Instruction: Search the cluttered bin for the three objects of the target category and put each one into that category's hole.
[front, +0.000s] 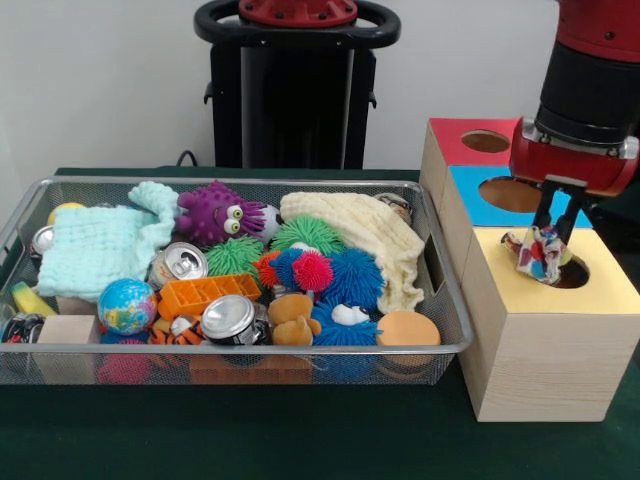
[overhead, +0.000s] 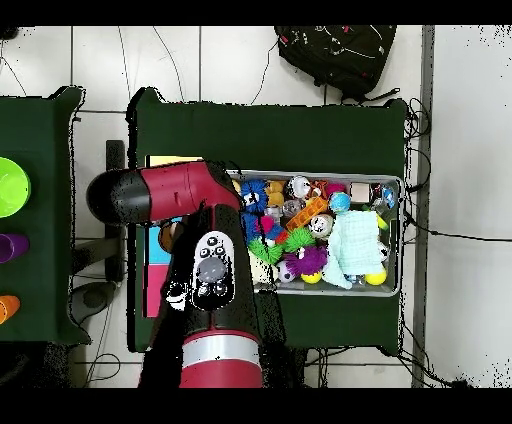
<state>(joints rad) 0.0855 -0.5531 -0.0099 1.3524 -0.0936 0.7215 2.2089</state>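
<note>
My gripper (front: 553, 240) hangs from the red and black arm (front: 590, 90) at the right. It is shut on a crumpled patterned cloth (front: 533, 256) of red, blue, white and yellow. The cloth hangs at the left rim of the round hole (front: 575, 276) in the yellow-topped wooden cube (front: 520, 300), partly over the opening. The wire-mesh bin (front: 250, 182) lies to the left, full of clutter. I cannot make out any other cloth of this pattern in it. In the overhead view the arm (overhead: 205, 275) hides the gripper and most of the cubes; the bin (overhead: 401, 240) shows to its right.
Behind the yellow cube stand a blue-topped cube (front: 475, 205) and a red-topped cube (front: 455, 140), each with a round hole. The bin holds spiky balls (front: 352, 275), a purple plush (front: 215, 212), cans (front: 228, 318), cloths (front: 95, 245), a globe ball (front: 126, 304) and a plush bear (front: 293, 320).
</note>
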